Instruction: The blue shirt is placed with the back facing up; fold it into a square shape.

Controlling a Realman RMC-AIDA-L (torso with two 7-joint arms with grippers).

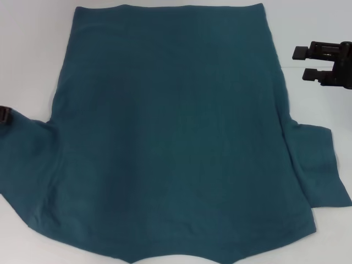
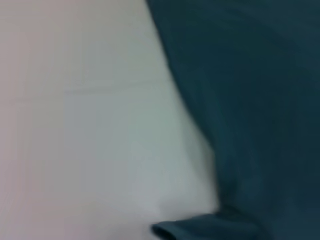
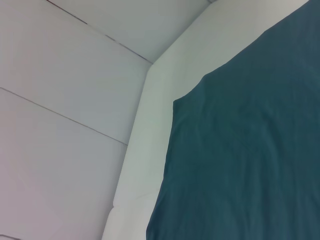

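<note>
Dark teal-blue cotton T-shirt (image 1: 170, 137) flat on white table (image 1: 33, 55), unfolded; all folds left. Right hand (image 1: 301, 63) spread beside hem; left hand (image 1: 4, 114) at sleeve, state unclear.

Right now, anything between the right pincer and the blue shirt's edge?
Nothing. In the head view only bare white table separates the open right pincer from the blue shirt. The pincer is off the cloth.

Blue shirt (image 3: 240, 160) flat on white table (image 3: 145, 130), corner visible.
</note>
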